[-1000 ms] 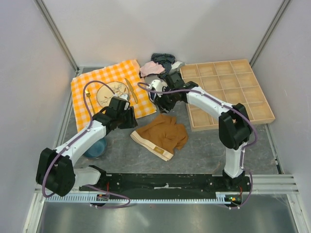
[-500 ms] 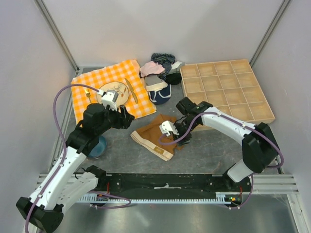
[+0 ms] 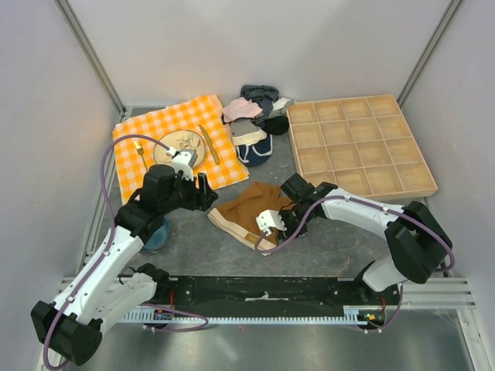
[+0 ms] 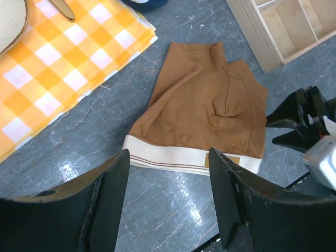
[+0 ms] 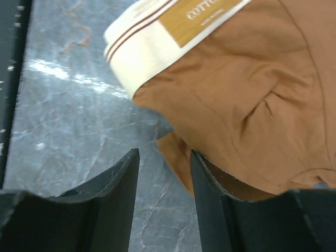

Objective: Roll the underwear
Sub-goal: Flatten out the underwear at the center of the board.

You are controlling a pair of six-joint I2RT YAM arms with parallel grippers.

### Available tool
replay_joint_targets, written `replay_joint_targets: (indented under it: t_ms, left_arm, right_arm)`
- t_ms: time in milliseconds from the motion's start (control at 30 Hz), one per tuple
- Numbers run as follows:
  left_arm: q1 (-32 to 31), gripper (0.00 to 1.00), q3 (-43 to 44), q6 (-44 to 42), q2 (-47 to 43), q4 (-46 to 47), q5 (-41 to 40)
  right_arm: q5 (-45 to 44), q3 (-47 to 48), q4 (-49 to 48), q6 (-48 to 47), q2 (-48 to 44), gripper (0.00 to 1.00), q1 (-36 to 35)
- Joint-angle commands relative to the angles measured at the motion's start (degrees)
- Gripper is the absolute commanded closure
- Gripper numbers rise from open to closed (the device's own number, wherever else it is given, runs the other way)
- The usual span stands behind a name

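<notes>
The rust-brown underwear [image 3: 255, 207] lies flat on the grey table, its cream waistband [image 4: 184, 157] toward the near side. My left gripper [image 3: 204, 193] hovers at its left side, open, with the waistband in sight between its fingers [image 4: 168, 155] and nothing held. My right gripper [image 3: 280, 229] is low at the garment's right edge near the waistband's end. It is open, and a flap of brown fabric [image 5: 181, 163] lies between its fingers [image 5: 164, 155], the right finger over the cloth's edge. The left wrist view shows the right gripper [image 4: 281, 128] pointing at that edge.
An orange checked cloth [image 3: 139, 166] with a plate [image 3: 176, 147] and cutlery lies at the back left. A pile of garments [image 3: 251, 108] and a navy-and-white garment [image 3: 252, 148] sit behind the underwear. A wooden compartment tray [image 3: 363, 147] stands at the right, a blue bowl [image 3: 155, 236] under the left arm.
The right arm has swung from the navy garment at the back down to the underwear's right edge. The left arm has risen, its gripper staying beside the waistband.
</notes>
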State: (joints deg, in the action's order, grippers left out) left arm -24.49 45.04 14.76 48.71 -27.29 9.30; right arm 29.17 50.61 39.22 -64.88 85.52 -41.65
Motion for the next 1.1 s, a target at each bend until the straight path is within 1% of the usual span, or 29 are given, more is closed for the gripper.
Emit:
replay_joint_targets:
  t_ms: [0,67,267,367,400,433,500,533,567,600,633,667,733,767,800,833,867,900,967,1000,1067]
  left_arm:
    - [0.1,0.32,0.0,-2.3,-0.7,1.5,1.7]
    - [0.1,0.32,0.0,-2.3,-0.8,1.6,1.6]
    - [0.2,0.32,0.1,-2.2,-0.9,1.6,2.1]
    - [0.1,0.33,-0.1,-2.4,-1.1,2.1,3.7]
    - [0.1,0.33,-0.2,-2.5,-1.2,2.3,4.3]
    - [0.1,0.33,-0.5,-2.5,-1.3,2.8,5.4]
    - [0.1,0.34,-1.1,-2.6,-2.1,4.5,9.8]
    - [0.1,0.34,-2.4,-2.7,-2.9,5.7,11.9]
    - [0.1,0.34,-3.4,-1.7,-3.7,6.9,16.4]
    - [0.0,0.34,-4.3,-0.6,-5.4,8.6,17.8]
    - [0.0,0.35,-5.8,0.4,-6.0,8.9,19.2]
    - [-0.2,0.35,-6.4,3.1,-6.5,9.1,21.0]
    - [-2.9,0.37,-8.2,6.2,-7.6,9.6,21.1]
    - [-5.2,0.37,-8.7,8.7,-7.7,10.1,18.8]
    - [-11.7,0.37,-9.2,9.7,-7.8,10.2,16.1]
    - [-15.5,0.37,-10.0,10.3,-6.9,11.4,13.1]
    - [-19.4,0.37,-10.3,10.7,-6.3,12.0,7.1]
    - [-26.3,0.37,-10.9,10.9,-5.4,13.1,4.5]
    - [-31.4,0.38,-12.6,9.9,-1.3,17.0,-0.7]
    - [-35.3,0.38,-13.1,9.4,0.1,18.5,-2.6]
    - [-38.7,0.38,-14.4,6.5,4.4,23.1,-7.2]
  right_arm:
    - [-2.9,-0.8,-7.5,2.7,2.0,0.49,-0.1]
    - [-3.4,-1.7,-8.2,2.4,2.6,0.49,-0.1]
    - [-2.6,-5.2,-6.8,1.2,1.9,0.55,-1.0]
    - [-2.5,-5.4,-5.1,1.4,1.8,0.69,-1.3]
    - [-2.2,-4.6,-4.4,1.7,1.8,0.77,-1.3]
    - [-1.4,-3.9,-2.2,2.0,1.8,0.82,-1.2]
    - [0.4,-0.5,1.2,2.5,1.5,0.91,-1.2]
    - [1.8,1.2,6.3,2.0,1.3,0.92,-1.2]
    - [5.3,2.9,8.6,2.0,0.5,0.94,-0.9]
    - [6.9,6.0,10.7,2.0,-0.3,0.97,-0.6]
    - [9.0,7.6,14.2,2.0,-0.9,0.98,-0.5]
    - [11.7,9.1,15.3,2.8,-1.9,0.98,-0.2]
    - [13.9,11.6,16.2,4.0,-2.8,0.99,0.2]
    - [15.9,12.1,16.2,4.8,-3.3,0.99,0.6]
    - [16.8,12.5,16.2,5.0,-3.3,0.99,0.9]
    - [17.6,12.7,16.2,5.3,-3.2,1.00,1.1]
    - [18.5,12.8,16.3,5.5,-3.0,1.00,2.1]
    - [19.5,13.2,16.5,5.5,-2.8,1.00,2.6]
    - [20.7,13.5,17.3,5.4,-2.9,1.00,4.9]
    - [21.2,14.0,17.5,5.3,-3.1,1.00,5.8]
    - [23.0,14.3,18.1,5.3,-3.7,1.00,8.1]
